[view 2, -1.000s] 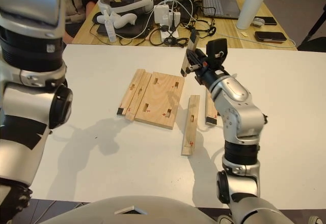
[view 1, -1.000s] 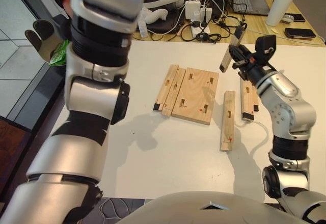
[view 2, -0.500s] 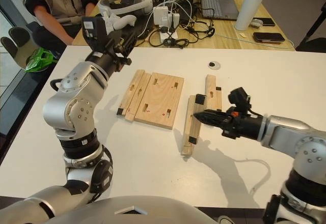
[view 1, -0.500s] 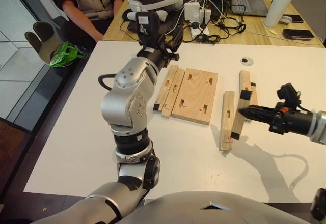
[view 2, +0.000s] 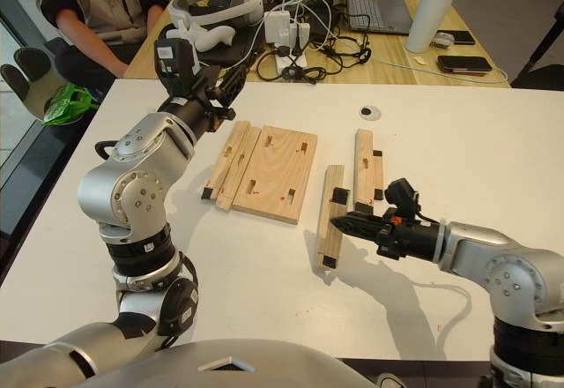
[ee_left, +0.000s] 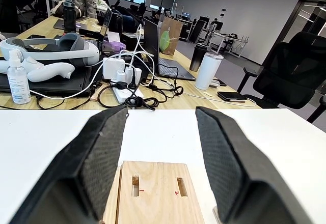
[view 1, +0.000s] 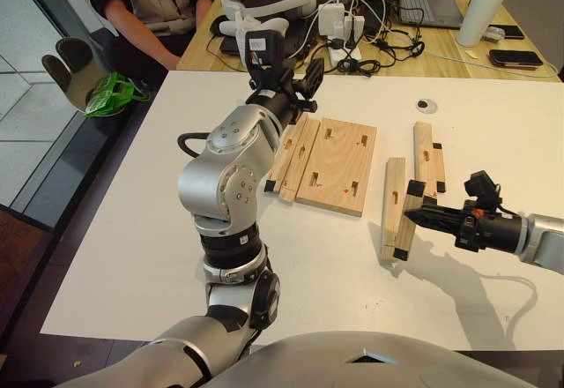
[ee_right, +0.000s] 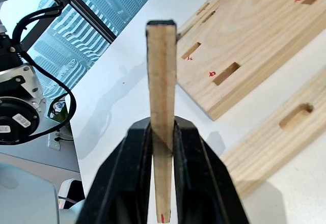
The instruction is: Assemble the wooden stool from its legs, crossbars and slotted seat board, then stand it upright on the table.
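The slotted seat board (view 1: 335,165) lies flat in the middle of the white table (view 1: 159,229), with two wooden bars (view 1: 292,153) side by side against its left edge. My left gripper (ee_left: 160,165) hovers open and empty over the board's far left corner (view 1: 298,81). On the right, a slotted leg (view 1: 390,196) and another bar (view 1: 427,154) lie flat. My right gripper (view 1: 423,214) is shut on a short black-tipped wooden piece (ee_right: 162,107), held low and slanted just over the lying leg (ee_right: 285,127).
A desk behind the table carries a headset (view 1: 269,0), a power strip with cables (view 1: 344,26), a laptop, a tumbler (view 1: 486,9) and phones. A round grommet (view 1: 427,104) sits in the far tabletop. A person sits at the far left.
My right arm has swung down from the far side, carrying the wooden piece low over the lying leg. My left arm has dropped away from the camera to hover by the board's far corner.
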Tool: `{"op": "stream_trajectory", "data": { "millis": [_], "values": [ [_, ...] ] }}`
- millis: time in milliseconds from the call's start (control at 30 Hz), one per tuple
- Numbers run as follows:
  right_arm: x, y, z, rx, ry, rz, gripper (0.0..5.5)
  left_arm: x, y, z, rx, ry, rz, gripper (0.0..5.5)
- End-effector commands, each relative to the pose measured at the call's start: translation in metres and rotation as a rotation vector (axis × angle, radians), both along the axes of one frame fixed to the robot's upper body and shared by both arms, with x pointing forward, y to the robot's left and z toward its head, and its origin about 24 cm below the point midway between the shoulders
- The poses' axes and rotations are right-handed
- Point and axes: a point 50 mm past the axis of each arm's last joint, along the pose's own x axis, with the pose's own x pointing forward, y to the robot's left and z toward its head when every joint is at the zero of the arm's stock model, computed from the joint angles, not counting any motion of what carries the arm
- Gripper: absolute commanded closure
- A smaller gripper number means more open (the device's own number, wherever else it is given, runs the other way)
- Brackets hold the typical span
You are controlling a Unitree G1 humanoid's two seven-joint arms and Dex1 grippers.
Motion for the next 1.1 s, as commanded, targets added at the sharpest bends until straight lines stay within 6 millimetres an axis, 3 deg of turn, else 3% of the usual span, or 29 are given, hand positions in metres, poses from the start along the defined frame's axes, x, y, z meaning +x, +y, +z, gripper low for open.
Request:
{"op": "stream_trajectory", "data": {
  "millis": [33,200,600,1033,1100],
  "values": [
    [-0.009,0.012,0.001,0.052,0.032,0.091,5.1,0.003,-0.001,0.004,0.012,-0.014,-0.005,3.03],
    [-0.018,0.006,-0.002,-0.056,0.037,0.211,5.1,0.002,0.0,0.001,0.006,-0.007,0.011,3.03],
    [-0.003,0.007,-0.021,-0.206,-0.142,0.216,5.1,0.003,0.001,-0.001,0.006,-0.004,0.029,3.03],
    [0.055,-0.008,-0.028,-0.406,-0.402,-0.085,5.1,0.004,0.001,-0.003,0.014,-0.007,0.031,3.03],
    [0.06,-0.003,-0.019,-0.339,-0.418,-0.099,5.1,0.004,0.002,-0.004,0.016,-0.007,0.031,3.03]
  ]
}}
